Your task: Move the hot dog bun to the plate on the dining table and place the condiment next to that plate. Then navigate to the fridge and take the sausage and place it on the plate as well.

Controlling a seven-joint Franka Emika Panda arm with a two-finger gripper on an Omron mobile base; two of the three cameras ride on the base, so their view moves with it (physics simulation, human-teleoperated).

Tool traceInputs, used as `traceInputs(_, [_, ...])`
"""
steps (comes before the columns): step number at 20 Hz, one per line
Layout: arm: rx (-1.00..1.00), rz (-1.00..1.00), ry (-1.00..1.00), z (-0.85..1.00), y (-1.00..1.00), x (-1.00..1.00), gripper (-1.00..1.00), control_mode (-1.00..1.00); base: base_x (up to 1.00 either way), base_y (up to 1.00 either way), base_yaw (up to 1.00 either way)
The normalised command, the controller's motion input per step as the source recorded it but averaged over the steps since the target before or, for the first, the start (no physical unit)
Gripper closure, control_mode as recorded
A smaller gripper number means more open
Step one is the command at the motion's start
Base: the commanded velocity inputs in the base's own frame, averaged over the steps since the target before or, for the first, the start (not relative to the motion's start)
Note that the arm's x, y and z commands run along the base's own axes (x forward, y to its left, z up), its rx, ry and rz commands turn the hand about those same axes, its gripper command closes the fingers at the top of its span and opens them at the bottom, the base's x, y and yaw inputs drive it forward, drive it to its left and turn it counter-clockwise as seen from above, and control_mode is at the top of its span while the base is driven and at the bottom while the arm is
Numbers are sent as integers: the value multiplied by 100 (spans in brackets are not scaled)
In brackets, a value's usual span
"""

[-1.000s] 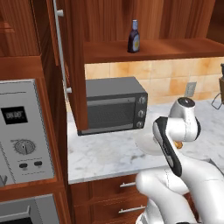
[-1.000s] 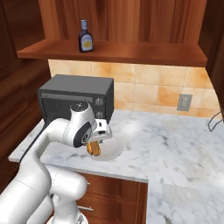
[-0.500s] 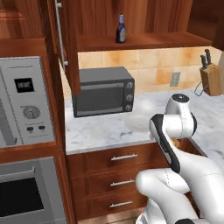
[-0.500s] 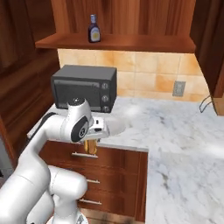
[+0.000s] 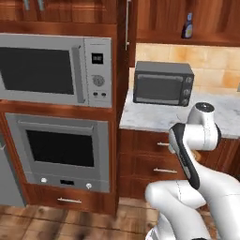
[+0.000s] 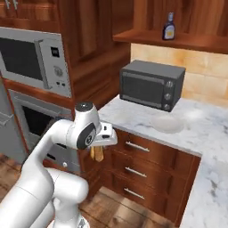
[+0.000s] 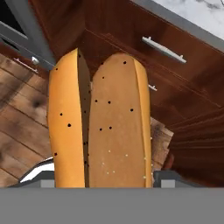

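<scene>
My gripper (image 6: 98, 149) is shut on the hot dog bun (image 6: 97, 154), an orange-brown split bun that hangs below the hand, in front of the wooden drawers and off the counter. In the hand view the bun (image 7: 101, 122) stands lengthwise between the jaws, over drawer fronts and wooden floor. The condiment (image 5: 187, 26), a dark bottle with a pale cap, stands on the high wooden shelf (image 6: 178, 41) above the counter; from the right it is the bottle (image 6: 168, 26) over the toaster oven. The plate, the dining table and the sausage are out of view; the edge of the fridge shows at the far left.
A dark toaster oven (image 6: 151, 84) sits on the marble counter (image 6: 200, 133), with a small pale dish (image 6: 167, 124) in front of it. To the left stands a wooden column with a built-in microwave (image 5: 56, 70) and a wall oven (image 5: 61, 147). Wooden floor lies below.
The whole picture has shifted: the base has backed away from the counter and turned left, bringing the microwave and wall oven into view. The bun stays in the gripper.
</scene>
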Motion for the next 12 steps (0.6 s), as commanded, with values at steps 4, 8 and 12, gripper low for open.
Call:
traceInputs(4, [0,0,0,0,0,0,100,100,-21,44,73])
traceInputs(8, [0,0,0,0,0,0,100,100,-9,52,69])
traceInputs(12, [0,0,0,0,0,0,100,100,0,56,66])
